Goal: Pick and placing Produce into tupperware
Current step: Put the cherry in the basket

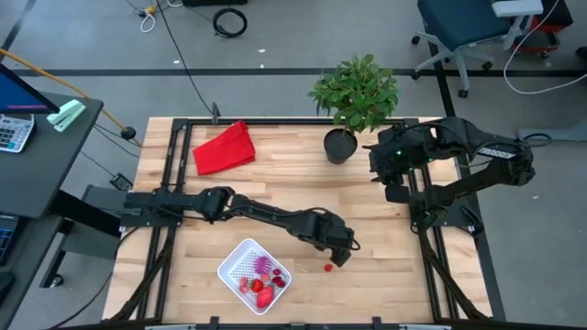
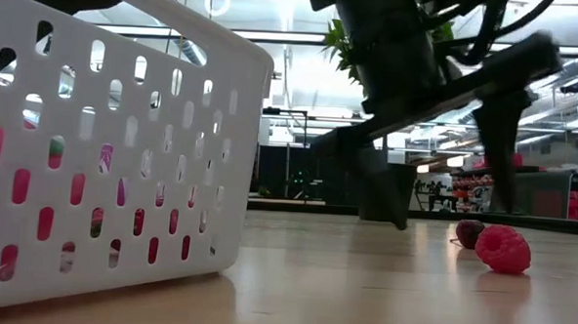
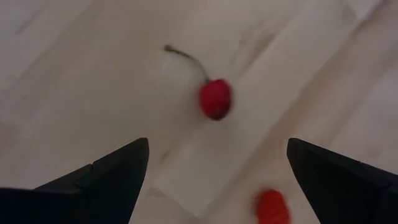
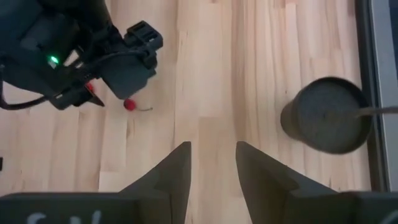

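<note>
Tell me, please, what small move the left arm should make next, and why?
Probably lower the open left gripper straight down around the small red stemmed cherry. It lies loose on the light wooden table ahead of the spread fingers, outside the white perforated plastic container. The right gripper waits near the black pot.

The high view looks straight down on the whole table (image 1: 275, 197). The low view sits at tabletop level, close against the tupperware (image 2: 104, 144). Each wrist view looks down at the wood from above, the left one from much closer; both share the cherry (image 3: 215, 98), toward five o'clock on the table.
</note>
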Available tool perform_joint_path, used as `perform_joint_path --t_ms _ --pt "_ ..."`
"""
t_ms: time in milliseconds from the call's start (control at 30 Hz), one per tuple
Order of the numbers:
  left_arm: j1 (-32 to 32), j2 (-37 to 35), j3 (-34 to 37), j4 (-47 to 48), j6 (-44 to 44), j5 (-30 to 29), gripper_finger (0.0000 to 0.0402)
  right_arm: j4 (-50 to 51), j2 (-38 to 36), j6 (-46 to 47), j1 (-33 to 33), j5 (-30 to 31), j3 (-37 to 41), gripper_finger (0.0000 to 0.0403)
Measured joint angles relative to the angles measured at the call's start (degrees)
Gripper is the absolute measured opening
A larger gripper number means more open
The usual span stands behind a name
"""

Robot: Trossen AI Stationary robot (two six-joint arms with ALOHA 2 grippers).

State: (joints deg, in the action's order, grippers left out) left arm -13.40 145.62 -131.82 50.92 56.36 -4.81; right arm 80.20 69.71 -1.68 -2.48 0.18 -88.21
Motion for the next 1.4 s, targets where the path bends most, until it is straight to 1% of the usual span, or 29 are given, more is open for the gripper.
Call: perform_joint_path --t_ms 100,367,567,800,1100,1233,1400 --pt "0.1 0.0 0.1 1.0 0.0 -0.8 0.0389 -0.7 0.0 -1.2 0.0 0.0 0.0 0.0135" --pt "0.4 1.4 -0.1 -0.7 0.0 -3.0 0.0389 -1.6 0.0 -1.9 0.0 0.0 0.0 0.0133" --pt "1.2 2.1 0.0 -1.4 0.1 -3.1 0.0384 -3.2 0.0 -2.0 0.0 0.0 0.0 0.0133" --pt "1.4 2.3 0.0 -1.0 0.4 -3.5 0.0346 -5.7 0.0 -2.0 0.0 0.0 0.0 0.0133" --pt "1.5 2.4 0.0 -0.9 6.5 -4.0 0.0296 -6.8 0.0 -2.0 0.0 0.0 0.0 0.0133" --pt "1.3 2.5 0.0 -1.6 8.0 -4.0 0.0286 -6.8 0.0 -2.0 0.0 0.0 0.0 0.0133" --pt "0.8 2.6 0.1 -3.7 8.0 -4.0 0.0284 -6.8 0.0 -2.0 0.0 0.0 0.0 0.0133"
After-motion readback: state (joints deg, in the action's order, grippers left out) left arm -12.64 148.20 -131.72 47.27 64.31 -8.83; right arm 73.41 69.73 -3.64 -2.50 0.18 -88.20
